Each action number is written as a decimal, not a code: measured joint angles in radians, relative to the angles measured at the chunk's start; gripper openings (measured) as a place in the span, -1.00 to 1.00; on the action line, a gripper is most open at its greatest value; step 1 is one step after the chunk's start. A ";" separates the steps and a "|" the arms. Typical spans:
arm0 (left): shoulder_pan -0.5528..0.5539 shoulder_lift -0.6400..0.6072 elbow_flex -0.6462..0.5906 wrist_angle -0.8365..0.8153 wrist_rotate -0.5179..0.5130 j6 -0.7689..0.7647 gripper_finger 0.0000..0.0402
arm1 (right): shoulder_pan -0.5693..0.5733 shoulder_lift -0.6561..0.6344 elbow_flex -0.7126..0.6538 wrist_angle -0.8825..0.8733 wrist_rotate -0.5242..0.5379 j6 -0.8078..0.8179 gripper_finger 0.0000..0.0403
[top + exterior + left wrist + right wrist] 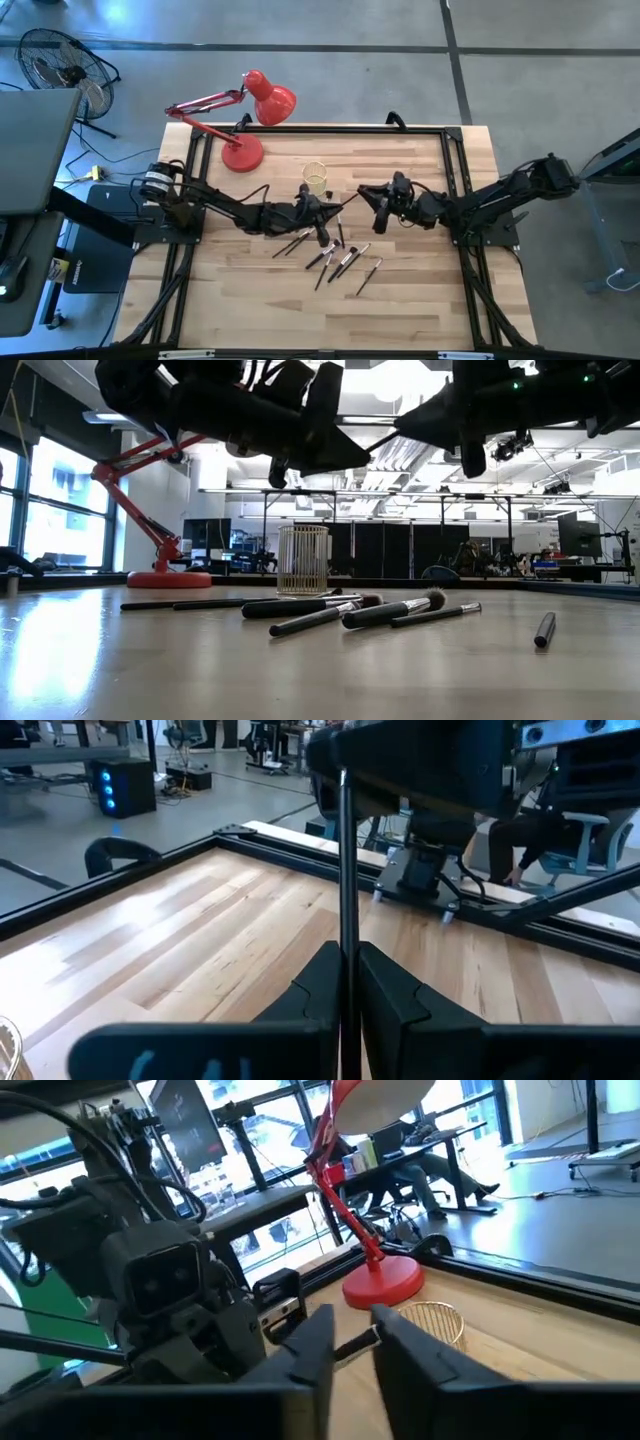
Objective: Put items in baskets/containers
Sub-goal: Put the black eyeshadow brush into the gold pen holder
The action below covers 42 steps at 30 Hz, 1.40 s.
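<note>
One thin dark brush (pixel 343 204) is held in the air between my two grippers. My left gripper (pixel 325 212) is shut on one end of it. My right gripper (pixel 362 195) is closing on the other end, just right of the clear round cup (pixel 315 178). The cup stands upright on the table on its base (pixel 303 592). Several more brushes (pixel 335 255) lie flat on the wood near the cup, toward the table's near edge, and show in a loose row (pixel 340 610) in the low view. My left gripper (pixel 342 970) pinches the brush's thin dark handle (pixel 342 920) between its two fingers. The brush is lifted clear and runs straight on toward the right gripper. My right gripper (pixel 353 1345) has the brush's paler end (pixel 357 1344) in the narrow gap between its fingers, coming level from the table's right. The fingers hide how far the brush reaches in.
A red desk lamp stands with its base (pixel 243 152) at the table's far left, behind the cup. One brush (pixel 544 628) lies apart on the right. A black frame rail (pixel 420 130) borders the table. Bare wood lies toward the near edge.
</note>
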 joint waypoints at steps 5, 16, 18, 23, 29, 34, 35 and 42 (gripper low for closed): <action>0.000 0.001 -0.001 -0.014 0.058 -0.013 -0.85 | -0.001 -0.001 0.001 0.001 -0.052 -0.029 -0.90; 0.000 0.000 0.000 -0.061 0.042 0.009 -0.40 | -0.008 0.001 0.001 -0.140 -0.040 -0.007 -0.96; 0.000 0.000 0.000 -0.114 0.015 0.012 -0.35 | -0.014 0.001 0.001 -0.136 -0.040 -0.008 -0.97; -0.012 -0.092 0.001 -0.317 -0.073 0.000 -0.33 | -0.051 0.001 0.017 -0.160 -0.082 -0.022 -0.97; -0.069 -0.208 0.000 -0.606 -0.214 -0.057 -0.41 | -0.112 0.001 0.183 -0.375 -0.133 -0.144 -0.97; -0.078 -0.293 0.001 -0.918 -0.192 -0.270 -0.47 | -0.177 0.001 0.356 -0.584 -0.149 -0.262 -0.97; -0.073 -0.307 0.000 -0.979 -0.177 -0.312 -0.47 | -0.194 0.003 0.383 -0.603 -0.166 -0.272 -0.97; -0.014 -0.320 -0.001 -1.133 -0.028 -0.419 -0.47 | -0.284 0.145 0.564 -0.635 -0.322 -0.322 -0.97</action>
